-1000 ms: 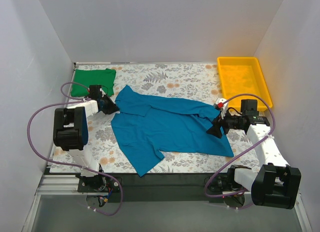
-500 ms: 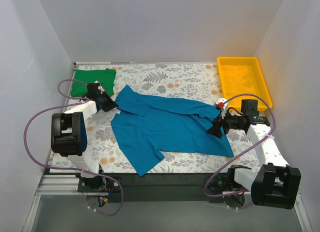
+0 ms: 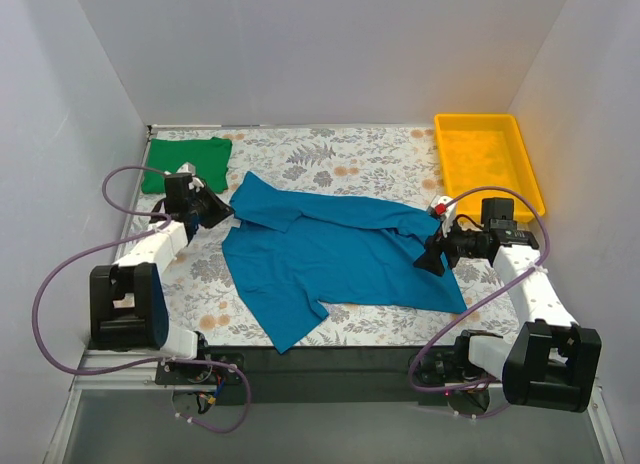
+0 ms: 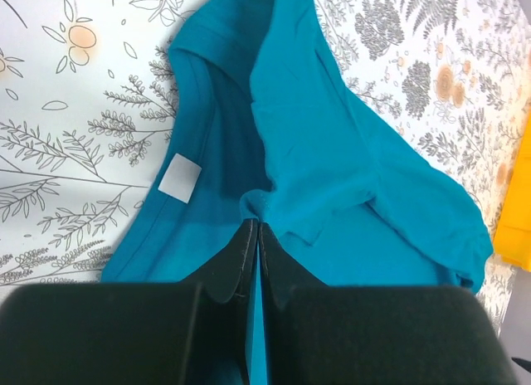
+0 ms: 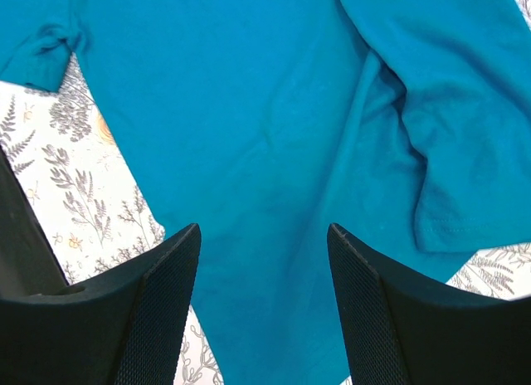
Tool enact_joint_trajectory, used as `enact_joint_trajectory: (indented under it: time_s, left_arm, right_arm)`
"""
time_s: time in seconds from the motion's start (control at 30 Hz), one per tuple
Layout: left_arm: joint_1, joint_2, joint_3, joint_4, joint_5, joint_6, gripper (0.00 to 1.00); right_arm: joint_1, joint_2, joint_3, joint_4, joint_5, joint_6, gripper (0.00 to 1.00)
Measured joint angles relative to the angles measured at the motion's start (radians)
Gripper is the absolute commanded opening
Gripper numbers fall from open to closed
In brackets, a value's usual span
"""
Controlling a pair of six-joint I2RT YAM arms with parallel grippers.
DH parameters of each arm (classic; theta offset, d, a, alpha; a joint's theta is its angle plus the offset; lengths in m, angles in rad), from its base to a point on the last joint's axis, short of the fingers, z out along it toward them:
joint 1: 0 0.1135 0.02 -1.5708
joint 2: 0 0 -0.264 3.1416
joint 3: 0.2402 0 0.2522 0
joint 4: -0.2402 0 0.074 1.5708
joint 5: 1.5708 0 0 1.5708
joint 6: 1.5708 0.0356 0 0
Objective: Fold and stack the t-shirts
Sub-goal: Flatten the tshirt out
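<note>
at the left pincer (image 4: 253, 229), jaws pinch the teal t-shirt (image 3: 330, 249) near its collar; the arm has drawn back, cloth barely shifted, but folding has begun. right pincer (image 5: 264, 229) hangs open above it. green t-shirt (image 3: 185, 162) lies folded beyond the left pincer.

Plain white walls (image 3: 320, 54) close the bench (image 3: 370, 154) on its left, far and right edges. A white cloth (image 4: 66, 111) printed with grey leaves and orange flowers covers the benchtop. Beyond the near edge lie a dark strip (image 3: 340, 359), a metal rail (image 3: 115, 364) and a grey surface (image 3: 330, 434). The light is soft and even
</note>
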Motion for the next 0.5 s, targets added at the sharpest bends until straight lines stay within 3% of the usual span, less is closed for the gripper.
enact_joint_trajectory:
  time_s: [0.5]
  left_arm:
    - [0.000,-0.171,-0.117,0.015,0.012,0.012,0.00]
  right_arm:
    - [0.002,0.246,0.136,0.018,0.286,-0.013,0.67]
